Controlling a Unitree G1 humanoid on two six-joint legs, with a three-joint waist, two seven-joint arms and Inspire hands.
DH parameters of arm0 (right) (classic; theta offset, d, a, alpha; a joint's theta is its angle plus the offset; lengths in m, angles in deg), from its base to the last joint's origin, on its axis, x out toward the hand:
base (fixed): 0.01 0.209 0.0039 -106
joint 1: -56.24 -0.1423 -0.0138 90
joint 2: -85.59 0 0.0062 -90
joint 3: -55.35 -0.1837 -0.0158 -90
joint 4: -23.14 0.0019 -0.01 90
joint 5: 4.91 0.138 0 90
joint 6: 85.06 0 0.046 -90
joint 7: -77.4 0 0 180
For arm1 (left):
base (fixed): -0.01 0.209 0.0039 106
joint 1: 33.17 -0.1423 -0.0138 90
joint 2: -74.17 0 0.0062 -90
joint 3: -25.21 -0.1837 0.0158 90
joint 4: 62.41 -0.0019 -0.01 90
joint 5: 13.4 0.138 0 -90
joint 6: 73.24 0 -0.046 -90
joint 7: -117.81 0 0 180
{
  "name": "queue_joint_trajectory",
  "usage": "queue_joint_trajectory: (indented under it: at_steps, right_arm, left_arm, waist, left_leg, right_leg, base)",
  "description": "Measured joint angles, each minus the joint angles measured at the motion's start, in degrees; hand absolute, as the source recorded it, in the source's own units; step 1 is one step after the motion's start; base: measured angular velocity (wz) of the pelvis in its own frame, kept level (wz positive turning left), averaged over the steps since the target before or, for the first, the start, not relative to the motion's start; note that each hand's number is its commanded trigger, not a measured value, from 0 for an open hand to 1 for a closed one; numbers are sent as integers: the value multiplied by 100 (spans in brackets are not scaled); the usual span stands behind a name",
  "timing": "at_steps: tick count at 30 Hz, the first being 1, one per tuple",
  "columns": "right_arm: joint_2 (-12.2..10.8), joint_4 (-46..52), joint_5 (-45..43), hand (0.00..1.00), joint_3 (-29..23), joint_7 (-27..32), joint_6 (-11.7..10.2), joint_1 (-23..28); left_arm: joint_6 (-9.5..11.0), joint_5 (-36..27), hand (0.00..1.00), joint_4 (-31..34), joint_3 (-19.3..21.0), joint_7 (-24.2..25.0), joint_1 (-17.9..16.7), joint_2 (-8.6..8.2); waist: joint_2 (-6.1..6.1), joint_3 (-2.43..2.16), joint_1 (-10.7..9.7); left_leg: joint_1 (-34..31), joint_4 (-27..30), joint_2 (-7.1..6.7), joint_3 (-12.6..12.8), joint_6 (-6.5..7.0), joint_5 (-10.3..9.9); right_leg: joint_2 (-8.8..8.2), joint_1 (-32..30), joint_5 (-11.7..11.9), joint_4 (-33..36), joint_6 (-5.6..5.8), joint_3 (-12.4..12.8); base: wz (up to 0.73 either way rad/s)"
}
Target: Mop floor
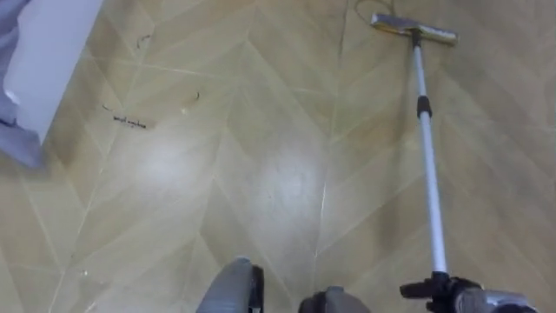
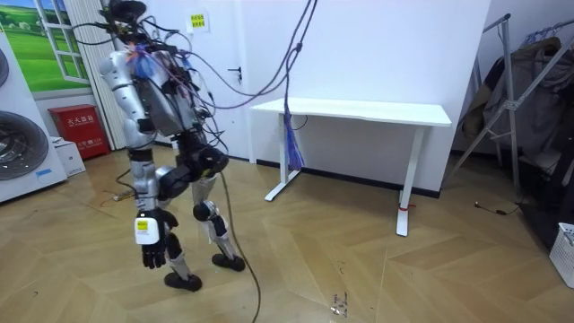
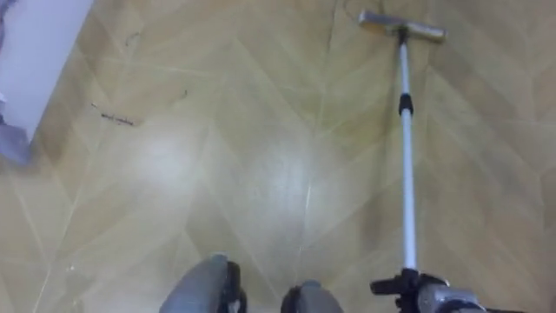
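Observation:
A mop lies out ahead of me on the wooden floor. Its flat head rests on the boards at the far right. Its silver pole runs back towards me. My right hand sits at the lower right edge of the left eye view, its dark fingers curled round the pole's near end. In the room view I stand bent forward between the washing machines and the white table. My left hand hangs beside my thigh, fingers relaxed and holding nothing.
A white-sided object stands close at the far left, with a grey part at its foot. Thin dark scraps lie on the floor beside it. In the room view a white table and a drying rack stand behind me.

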Motion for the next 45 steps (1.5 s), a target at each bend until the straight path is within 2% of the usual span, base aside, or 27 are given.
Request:
queue_joint_trajectory:
  at_steps: [3, 4, 5, 6, 7, 8, 11, 15, 16, 18, 20, 21, 22, 23, 24, 25, 27, 30, 31, 32, 34, 35, 36, 37, 39, 41, 45]
  right_arm:
    - [136, -58, 195, 100, 29, -206, -52, 701]
    - [213, -191, 179, 100, 115, -231, -59, 963]
    - [254, -238, 161, 100, 119, -226, -60, 1116]
    - [333, -241, 103, 100, 165, -183, -62, 1458]
    - [351, -246, 90, 100, 232, -71, -63, 1733]
    - [334, -243, 90, 100, 256, -22, -62, 1862]
    - [154, -186, 34, 100, 260, 136, -62, 2190]
    - [-124, -38, -92, 100, 216, 193, 69, 2301]
    - [-130, -33, -141, 100, 182, 197, 122, 2297]
    - [-118, -23, -291, 100, 94, 205, 232, 2170]
    - [-94, -154, -353, 100, 51, 205, 309, 1797]
    - [-59, -270, -520, 100, 42, 198, 347, 1456]
    - [23, -280, -611, 100, 47, 176, 364, 1103]
    - [89, -272, -633, 100, 79, 155, 359, 927]
    - [233, -221, -630, 100, 126, 114, 342, 577]
    - [315, -181, -630, 100, 152, 119, 281, 230]
    - [328, -32, -632, 100, 172, 106, 152, -137]
    - [344, 98, -703, 100, 165, 57, 72, -308]
    - [341, 131, -723, 100, 164, 76, 54, -216]
    - [355, 136, -725, 100, 164, 77, 35, -128]
    - [424, 105, -754, 100, 188, 92, 11, 310]
    - [443, 101, -767, 100, 248, 119, 4, 432]
    - [464, -38, -884, 100, 281, 205, -43, 635]
    - [489, -182, -1012, 100, 281, 334, -40, 804]
    - [498, -221, -1084, 100, 279, 527, -42, 1126]
    - [425, -214, -1083, 100, 274, 688, -43, 1393]
    - [114, -200, -917, 100, 261, 825, -81, 1582]
  left_arm:
    - [40, 122, 0, 38, 49, 218, 70, 1]
    - [40, 187, 0, 49, 44, 227, 87, -13]
    - [49, 177, 0, 55, 53, 227, 87, -22]
    - [67, 178, 0, 112, 51, 227, 87, -37]
    - [77, 174, 0, 169, 52, 224, 108, -41]
    - [84, 175, 0, 162, 41, 222, 126, -33]
    - [151, 190, 0, 156, 43, 186, 126, -20]
    - [72, 184, 0, 145, 36, 182, 70, -81]
    - [39, 120, 0, 97, 33, 183, 43, -102]
    - [-76, 112, 0, 12, 40, 162, 3, -83]
    - [-140, 97, 0, -14, 39, 70, 13, 15]
    - [-163, 99, 0, -4, 22, -3, 4, 97]
    - [-207, 96, 0, 4, 16, -102, -17, 137]
    - [-222, 85, 0, 28, -24, -152, -16, 143]
    - [-212, 53, 0, 110, -138, -183, -9, 152]
    - [-180, 12, 0, 194, -141, -170, 2, 152]
    - [-132, -9, 0, 169, -140, -150, -9, 157]
    - [-99, 15, 0, 171, -139, -51, -46, 114]
    - [-100, 14, 0, 125, -139, 17, -43, 137]
    - [-108, 14, 0, 93, -137, 34, -20, 134]
    - [-108, 8, 0, 96, -148, 109, 17, 117]
    - [-111, 14, 0, 63, -147, 109, 46, 106]
    - [-106, 12, 0, 27, -146, 109, 108, 85]
    - [-84, 7, 0, 30, -139, 109, 127, 62]
    - [-62, 16, 0, 35, -121, 107, 132, 62]
    - [-60, 11, 0, 17, -114, 98, 125, 60]
    - [-85, 151, 0, 28, -194, 52, 76, 48]
  waist:
    - [64, -41, -74]
    - [119, -76, -98]
    - [162, -101, -106]
    - [280, -147, -110]
    - [404, -145, -129]
    - [448, -145, -171]
    - [590, -131, -270]
    - [581, -118, -510]
    - [574, -113, -509]
    - [559, -113, -487]
    - [480, -74, -431]
    - [352, -31, -332]
    - [213, -6, -288]
    - [180, -3, -270]
    - [104, 6, -165]
    - [53, 30, -53]
    - [-52, 88, 107]
    - [-67, 83, 186]
    - [-53, 68, 156]
    - [-71, 47, 142]
    - [104, 22, 128]
    - [161, -4, 127]
    - [262, -26, 35]
    - [391, -50, -41]
    - [504, -114, -157]
    - [652, -101, -231]
    - [686, -93, -456]
  left_leg:
    - [345, -29, -245, 137, 398, -252]
    - [486, -26, -360, 182, 473, -394]
    - [547, -24, -407, 187, 508, -466]
    - [661, -19, -479, 182, 561, -598]
    - [792, -23, -535, 128, 599, -721]
    - [857, -35, -566, 110, 619, -768]
    - [1125, -163, -566, 92, 622, -922]
    - [1705, -551, -552, 57, 481, -1084]
    - [1912, -546, -535, 31, 414, -1222]
    - [2128, -432, -444, -96, 255, -1409]
    - [1893, 558, -332, -74, -12, -1291]
    - [1569, 1491, -217, -59, -201, -890]
    - [1211, 2294, -160, -80, -305, -292]
    - [1021, 2638, -156, -94, -367, 29]
    - [673, 3095, -113, -141, -413, 243]
    - [297, 3217, -40, -166, -381, 219]
    - [-21, 2705, 87, -166, -313, 41]
    - [29, 349, 154, -171, -316, -5]
    - [88, 150, 135, -66, -109, 56]
    - [157, 86, 123, -3, -28, 36]
    - [410, -4, -80, -7, 295, -84]
    - [454, -13, -149, -7, 337, -129]
    - [568, -55, -300, 14, 427, -207]
    - [683, -101, -451, 32, 508, -283]
    - [818, -173, -624, 63, 611, -395]
    - [1015, -190, -760, -117, 656, -520]
    - [1293, -546, -770, -225, 649, -545]
  right_leg:
    - [-241, 245, -85, 184, 192, 32]
    - [-360, 218, 29, 511, 400, 45]
    - [-399, 166, 140, 716, 490, 61]
    - [-424, 19, 465, 1149, 552, 135]
    - [-417, -166, 897, 1604, 593, 209]
    - [-421, -271, 1002, 1801, 596, 210]
    - [-322, -1014, 856, 1792, 579, 363]
    - [-330, -1248, 1168, -538, 414, 267]
    - [-334, -1115, 1395, -728, 376, 178]
    - [-314, -883, 1319, -625, 296, -11]
    - [-248, -804, 1089, -312, 167, -63]
    - [-193, -790, 891, 42, 7, -25]
    - [-180, -779, 658, 328, -77, -6]
    - [-154, -773, 557, 432, -96, -2]
    - [-104, -775, 427, 596, -129, -2]
    - [-24, -755, 321, 696, -161, -2]
    - [79, -577, 227, 680, -219, -4]
    - [78, -51, 72, 250, -149, -198]
    - [-1, 120, -2, 84, -62, -258]
    - [-47, 220, -25, -12, -14, -294]
    - [-233, 588, -51, -206, 99, -461]
    - [-286, 621, -39, -161, 127, -469]
    - [-423, 648, 6, 60, 214, -464]
    - [-539, 615, 116, 346, 415, -447]
    - [-644, 448, 362, 848, 571, -252]
    - [-604, 305, 687, 1267, 594, -72]
    - [-480, -531, 683, 621, 603, 84]
  base:
    - [51]
    - [32]
    - [24]
    - [10]
    - [6]
    - [-7]
    - [-23]
    - [-3]
    - [-4]
    - [-4]
    - [-14]
    - [-29]
    - [-23]
    - [-11]
    - [-7]
    - [-15]
    - [-18]
    - [25]
    - [48]
    - [53]
    - [48]
    - [51]
    - [59]
    - [56]
    - [40]
    - [20]
    - [3]
